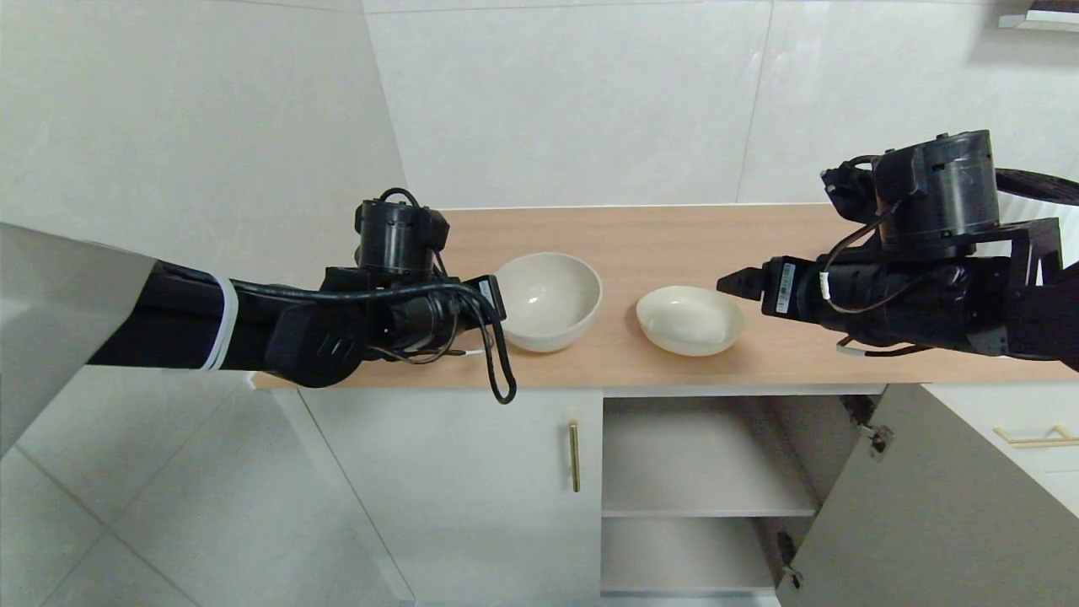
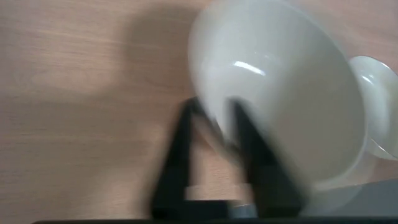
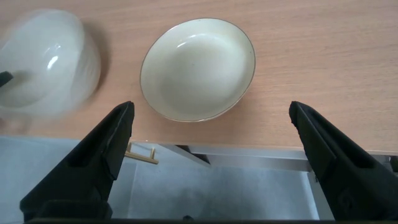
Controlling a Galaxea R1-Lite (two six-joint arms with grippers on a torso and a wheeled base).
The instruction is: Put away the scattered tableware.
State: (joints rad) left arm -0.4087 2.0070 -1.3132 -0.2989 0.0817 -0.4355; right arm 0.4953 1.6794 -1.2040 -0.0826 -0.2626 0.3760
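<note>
A deep white bowl (image 1: 548,299) stands left of centre on the wooden counter (image 1: 674,236). My left gripper (image 1: 497,305) is at its left rim. In the left wrist view the bowl (image 2: 286,93) looks tilted, and the gripper (image 2: 211,109) is closing on its rim, one finger inside and one outside. A shallow cream dish (image 1: 689,320) lies to the right near the counter's front edge. My right gripper (image 1: 730,284) hovers just right of it. From the right wrist the dish (image 3: 198,68) lies beyond the open gripper (image 3: 211,107), whose fingers are spread wide with nothing between them.
Below the counter a cupboard (image 1: 704,472) has two bare shelves, and its grey door (image 1: 919,514) is swung out to the right. The closed door (image 1: 472,480) to the left has a gold handle (image 1: 574,456). A tiled wall backs the counter.
</note>
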